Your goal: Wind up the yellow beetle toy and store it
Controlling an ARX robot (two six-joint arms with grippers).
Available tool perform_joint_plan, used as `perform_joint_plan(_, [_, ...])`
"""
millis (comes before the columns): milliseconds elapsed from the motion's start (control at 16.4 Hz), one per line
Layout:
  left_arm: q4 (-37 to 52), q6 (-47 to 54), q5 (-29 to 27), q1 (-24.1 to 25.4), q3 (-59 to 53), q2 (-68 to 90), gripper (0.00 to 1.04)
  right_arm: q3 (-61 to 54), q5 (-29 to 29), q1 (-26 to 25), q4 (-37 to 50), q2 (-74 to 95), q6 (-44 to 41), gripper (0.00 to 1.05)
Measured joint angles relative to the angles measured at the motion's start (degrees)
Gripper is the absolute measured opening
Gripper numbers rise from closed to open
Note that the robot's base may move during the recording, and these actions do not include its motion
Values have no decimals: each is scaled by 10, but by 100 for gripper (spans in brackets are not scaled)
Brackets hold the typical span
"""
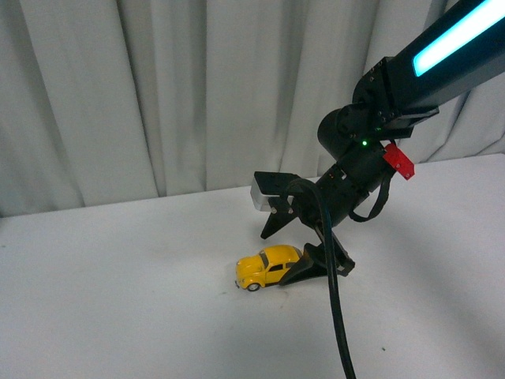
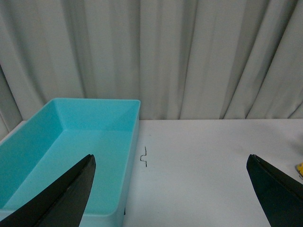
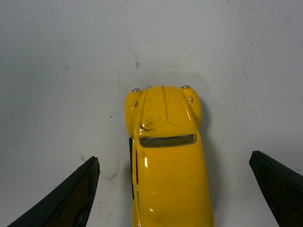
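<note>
Right gripper [image 1: 275, 258], jaws wide apart, straddles the yellow beetle toy [image 3: 168, 156] on the white table [image 1: 118, 300], so grasping looks in hand and squeezing its flanks should come next, while the left gripper [image 2: 171, 158] hovers agape near the teal bin [image 2: 94, 116].

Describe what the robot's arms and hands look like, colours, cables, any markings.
The right arm is black, with a glowing cyan strip along its upper link, a small green light, a red tab and a thick black cable. The right hand has black wedge-shaped fingers and a whitish block by the wrist. The left hand shows the same black pointed fingers.
</note>
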Motion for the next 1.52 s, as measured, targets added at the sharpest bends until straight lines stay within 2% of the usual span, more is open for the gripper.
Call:
perform_joint_plan(61, [0,0,0,0,0,0,98,0,0,1,2,0,1,96])
perform_joint_plan(183, [0,0,0,0,0,0,98,-3,-1,5,16,0,5,75])
perform_joint_plan(366, [0,0,0,0,0,0,98,-23,0,8,31,0,14,50])
perform_joint_plan(487, [0,0,0,0,0,0,98,-26,-5,10,35,0,18,42])
perform_joint_plan(975, [0,0,0,0,0,0,98,-50,-7,0,46,-10,18,40])
perform_joint_plan(1401, [0,0,0,0,0,0,98,-132,-30,-55,59,-43,-29,40])
perform_joint_plan(1523, [0,0,0,0,0,0,98,-203,-35,-114,60,-74,-88,40])
